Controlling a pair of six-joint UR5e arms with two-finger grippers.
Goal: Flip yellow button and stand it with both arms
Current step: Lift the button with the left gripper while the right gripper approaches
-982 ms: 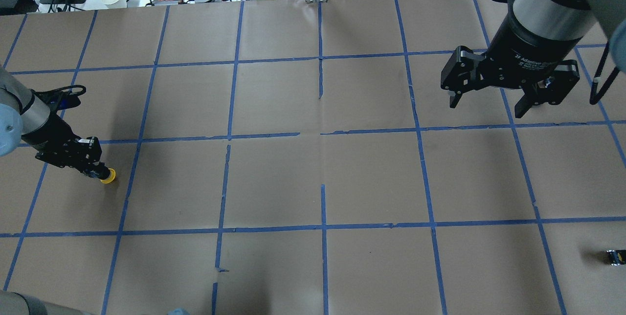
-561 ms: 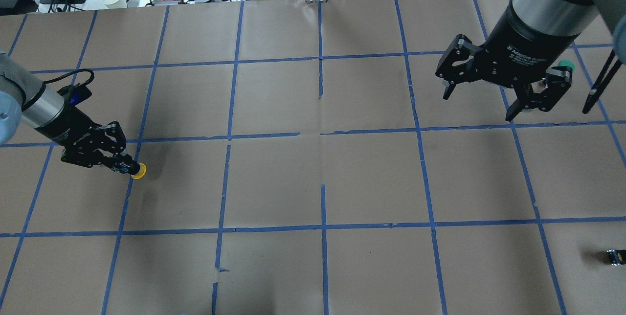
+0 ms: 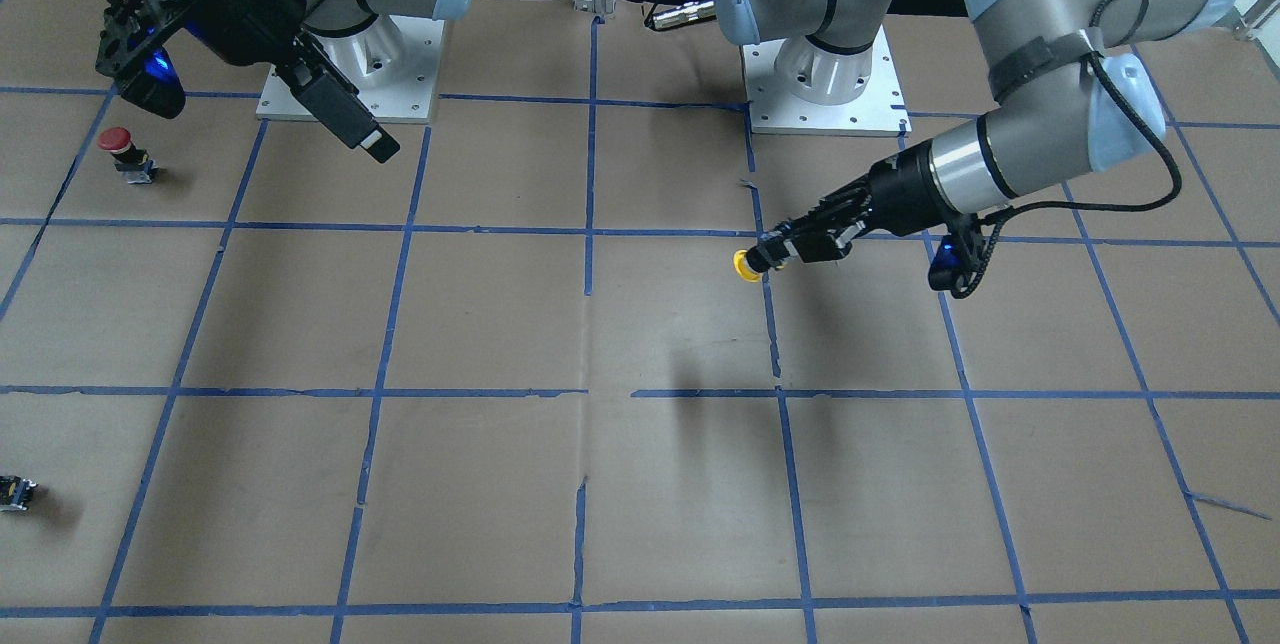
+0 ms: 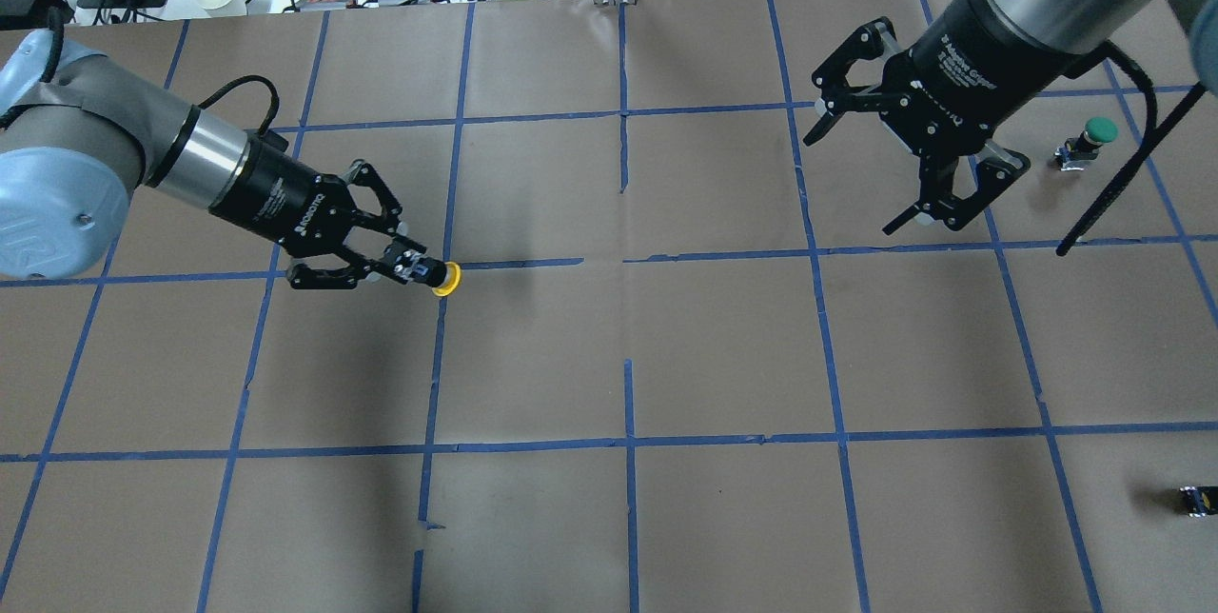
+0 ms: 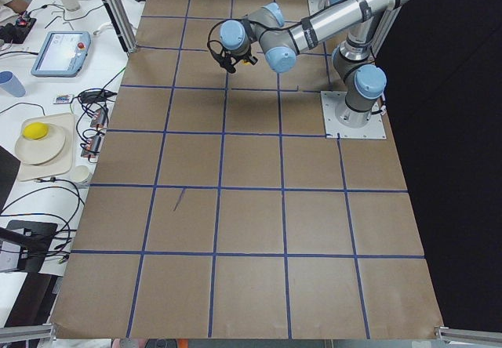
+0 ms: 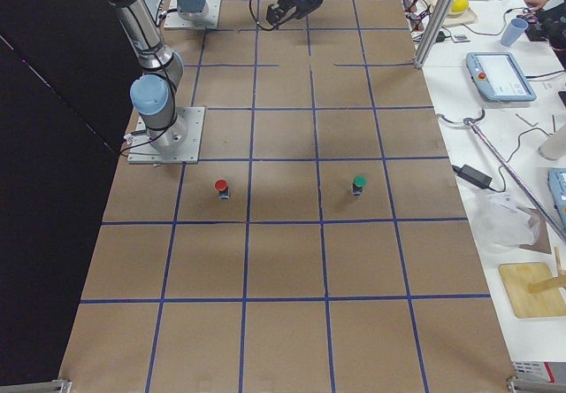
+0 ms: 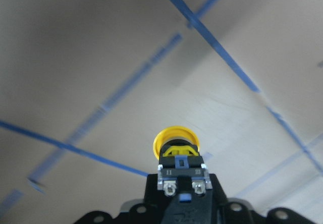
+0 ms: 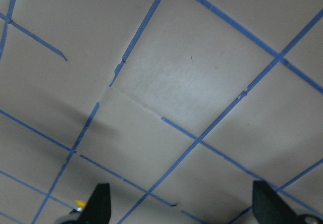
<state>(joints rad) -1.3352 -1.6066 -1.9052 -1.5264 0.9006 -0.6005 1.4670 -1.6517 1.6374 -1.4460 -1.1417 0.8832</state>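
Note:
The yellow button point(image 4: 447, 278) is held in the air by its black-and-grey body, lying sideways with the cap pointing towards the table's middle. My left gripper point(image 4: 419, 268) is shut on that body. It also shows in the front view, gripper point(image 3: 775, 252) and button point(image 3: 744, 265), and in the left wrist view, where the button point(image 7: 176, 143) sticks out past the fingers. My right gripper point(image 4: 854, 182) is open and empty, hovering at the far right with its jaws turned towards the centre. It is well apart from the button; its fingers point(image 8: 98, 206) frame bare paper.
A green-capped button point(image 4: 1094, 132) stands beyond the right gripper. A red-capped button point(image 3: 118, 144) stands near the right arm's base. Its black switch block point(image 4: 1197, 499) shows at the near right edge. Brown paper with a blue tape grid point(image 4: 628, 356) covers the table.
My left gripper has carried the yellow button from the left edge rightwards towards the table's middle. My right gripper has shifted left and turned, still open, uncovering the green button.

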